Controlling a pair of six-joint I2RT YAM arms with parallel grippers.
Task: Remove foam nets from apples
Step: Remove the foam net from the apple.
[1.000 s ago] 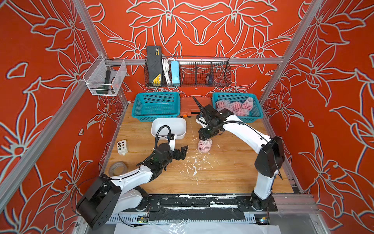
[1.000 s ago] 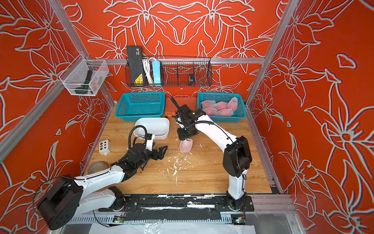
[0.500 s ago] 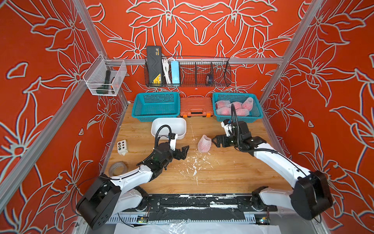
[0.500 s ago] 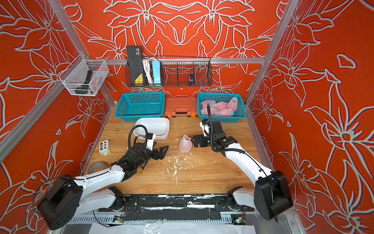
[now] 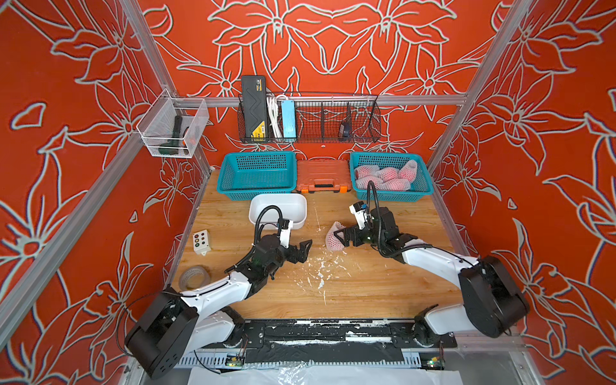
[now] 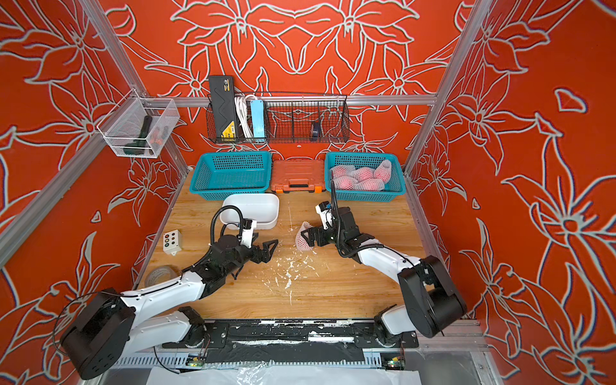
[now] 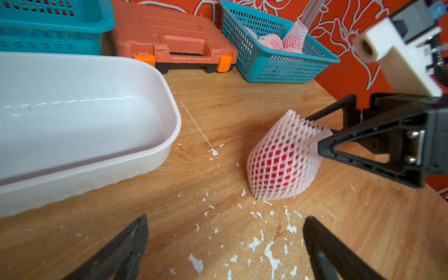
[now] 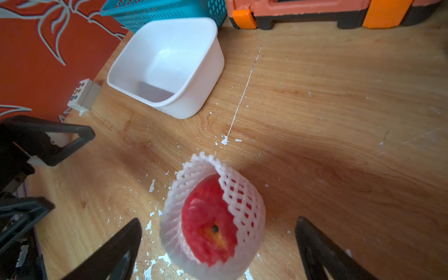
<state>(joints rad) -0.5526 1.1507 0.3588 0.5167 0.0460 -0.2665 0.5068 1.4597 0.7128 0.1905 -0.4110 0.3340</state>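
Note:
One red apple (image 8: 208, 230) lies on the wooden table inside a white foam net (image 8: 244, 206), its net mouth facing my right gripper. In both top views the netted apple (image 5: 333, 238) (image 6: 302, 238) sits mid-table. My right gripper (image 5: 340, 237) (image 8: 218, 221) is open, its fingers (image 7: 363, 145) on either side of the net's open end. My left gripper (image 5: 302, 250) (image 7: 225, 219) is open and empty, low over the table a short way left of the netted apple (image 7: 278, 164). Several more netted apples (image 5: 386, 176) fill the teal basket (image 5: 426, 191) at the back right.
An empty teal basket (image 5: 256, 176) and an orange tool case (image 5: 323, 176) stand at the back. A white tub (image 5: 278, 210) sits in front of them, close to my left wrist. A button box (image 5: 201, 241) and a tape roll (image 5: 195, 276) lie at the left edge. White flakes litter the table.
My right gripper let go of the netted apple, left it on the table and opened; its arm swung from above to low on the right, then moved in on the net. Left arm still.

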